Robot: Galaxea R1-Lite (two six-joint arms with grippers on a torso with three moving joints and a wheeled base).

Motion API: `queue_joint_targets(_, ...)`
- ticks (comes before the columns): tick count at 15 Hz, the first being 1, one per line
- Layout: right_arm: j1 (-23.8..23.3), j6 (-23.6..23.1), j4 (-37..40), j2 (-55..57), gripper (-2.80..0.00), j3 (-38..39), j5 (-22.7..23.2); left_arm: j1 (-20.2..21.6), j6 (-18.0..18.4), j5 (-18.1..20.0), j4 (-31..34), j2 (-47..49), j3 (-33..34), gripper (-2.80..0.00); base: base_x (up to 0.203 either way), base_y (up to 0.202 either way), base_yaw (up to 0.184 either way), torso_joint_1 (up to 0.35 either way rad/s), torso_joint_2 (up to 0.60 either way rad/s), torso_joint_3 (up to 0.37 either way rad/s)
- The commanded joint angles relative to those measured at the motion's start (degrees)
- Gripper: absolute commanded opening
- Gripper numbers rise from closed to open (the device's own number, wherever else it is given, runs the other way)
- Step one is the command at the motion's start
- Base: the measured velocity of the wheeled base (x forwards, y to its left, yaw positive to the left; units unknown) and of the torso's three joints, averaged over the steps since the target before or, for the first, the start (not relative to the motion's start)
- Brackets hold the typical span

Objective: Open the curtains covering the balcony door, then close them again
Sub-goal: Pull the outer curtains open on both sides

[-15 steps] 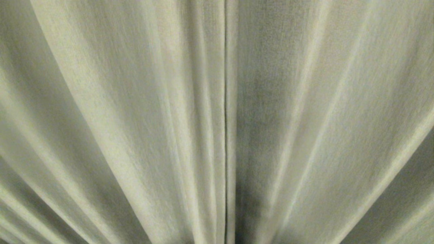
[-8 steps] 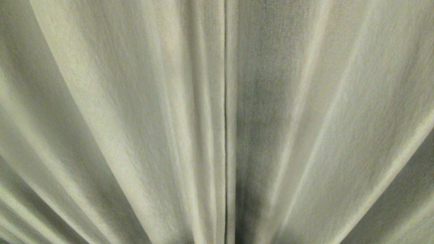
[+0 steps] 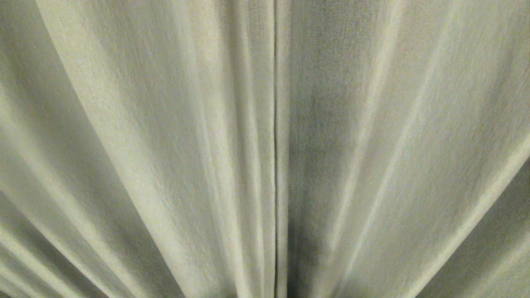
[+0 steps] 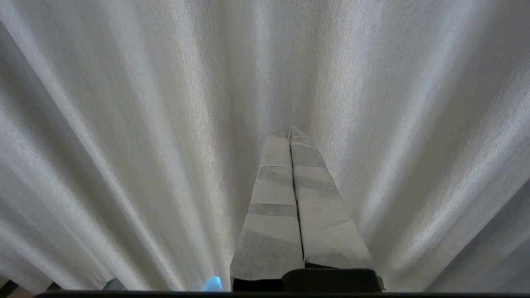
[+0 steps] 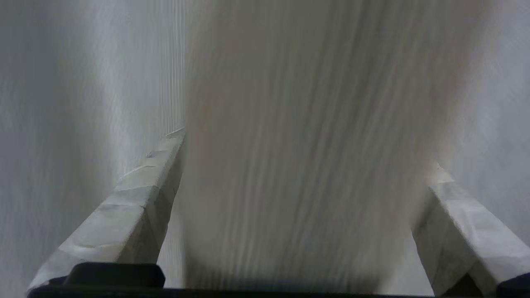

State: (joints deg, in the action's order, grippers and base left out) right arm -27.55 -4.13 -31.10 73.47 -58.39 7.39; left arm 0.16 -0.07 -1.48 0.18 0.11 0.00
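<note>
The curtains [image 3: 165,149] fill the head view as thick beige-grey pleated panels that meet at a vertical seam [image 3: 275,124] in the middle. The balcony door is hidden behind them. Neither arm shows in the head view. In the left wrist view my left gripper [image 4: 288,132] is shut, its tape-wrapped fingers [image 4: 273,198] pressed together with the tips close to or against the curtains [image 4: 124,124]. In the right wrist view my right gripper [image 5: 306,151] is open wide. A blurred fold of curtain [image 5: 306,103] hangs between its two fingers [image 5: 136,194].
Curtain fabric covers every view almost from edge to edge. A small blue spot [image 4: 212,284] shows low in the left wrist view beside the gripper's base. A sliver of brown floor shows in the bottom-left corner of that view, but no wall or frame is visible.
</note>
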Motion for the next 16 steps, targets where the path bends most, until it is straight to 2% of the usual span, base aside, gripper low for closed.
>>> queue_joint_targets(1, 0.41, 0.08, -0.45, 4.6, 0.0, -3.35, 0.08, 0.02, -0.01, -0.02, -0.01, -0.02, 0.0, -2.8, 0.0, 0.0, 0.0, 0.0, 0.0, 0.0)
queue_joint_targets(5, 1.56, 0.09, -3.45, 8.4, 0.0, -6.47, 0.08, 0.02, -0.01, -0.02, -0.01, -0.02, 0.0, -2.8, 0.0, 0.0, 0.0, 0.0, 0.0, 0.0)
queue_joint_targets(6, 1.83, 0.09, -3.94, 8.83, -2.8, -6.56, 0.17, 0.02, -0.01, -0.02, -0.01, -0.02, 0.0, -2.8, 0.0, 0.0, 0.0, 0.0, 0.0, 0.0)
queue_joint_targets(16, 1.88, -0.09, -4.5, 7.48, -2.8, -5.95, 0.26, 0.02, -0.01, -0.02, -0.01, -0.02, 0.0, -2.8, 0.0, 0.0, 0.0, 0.0, 0.0, 0.0)
